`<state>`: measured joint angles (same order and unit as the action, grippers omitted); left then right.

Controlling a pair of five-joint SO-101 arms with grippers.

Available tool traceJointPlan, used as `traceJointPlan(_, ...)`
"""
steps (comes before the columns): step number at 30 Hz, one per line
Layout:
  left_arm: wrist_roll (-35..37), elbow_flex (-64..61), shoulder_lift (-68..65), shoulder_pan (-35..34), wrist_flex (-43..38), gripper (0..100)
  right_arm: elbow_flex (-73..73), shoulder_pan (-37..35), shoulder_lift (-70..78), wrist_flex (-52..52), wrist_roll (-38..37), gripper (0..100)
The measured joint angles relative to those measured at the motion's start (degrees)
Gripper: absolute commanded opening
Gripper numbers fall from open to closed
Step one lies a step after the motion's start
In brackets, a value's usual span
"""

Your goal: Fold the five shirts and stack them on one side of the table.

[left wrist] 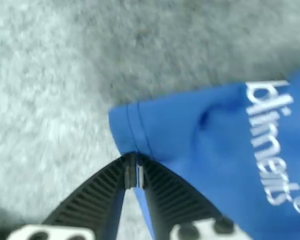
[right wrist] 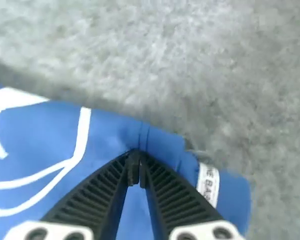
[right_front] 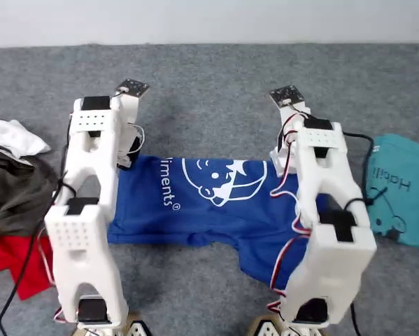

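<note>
— The left gripper [left wrist: 132, 172]: how does it stand?

— Its two ribbed fingers are pressed together. The stitched hem of the blue shirt [right_front: 216, 203] is pinched between the tips, at a corner of the cloth not far from the white lettering.

— And the right gripper [right wrist: 134, 167]?

— Much the same. It is clamped tight on the blue shirt's edge, with a small white label [right wrist: 207, 186] on the fabric just beside it.

— Where does that shirt lie?

— In the middle of the grey table cover [right_front: 209, 77], stretched crosswise between the left arm [right_front: 90, 182] and the right arm [right_front: 328, 203], white print facing up. The two pinched spots are on its far edge, one toward each end. A part of it juts toward the arm bases, under the right arm.

— Is the pinched edge raised off the cover?

— I cannot tell.

— And the other shirts?

— Three lie in a loose heap on the left arm's side. A white shirt [right_front: 10, 136] is farthest back, an olive shirt [right_front: 13, 192] is in the middle, and a red shirt [right_front: 17, 262] is nearest the bases, each touching the next. A teal shirt [right_front: 401, 189] lies flat on the right arm's side, print up. The right arm hides whether it touches the blue one.
</note>
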<state>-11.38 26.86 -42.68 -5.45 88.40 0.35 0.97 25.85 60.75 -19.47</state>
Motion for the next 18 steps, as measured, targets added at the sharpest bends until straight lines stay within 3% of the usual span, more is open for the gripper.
traceJointPlan(12, 0.18, 24.26, -15.47, -5.01, 10.02, 2, -12.57, 3.43, 6.68, 8.62, 0.26, 0.9)
traceJointPlan(18, 0.09, 25.93, -13.45, -4.48, 10.37, 2, -19.34, 1.41, 6.68, 17.32, 0.35, 0.9)
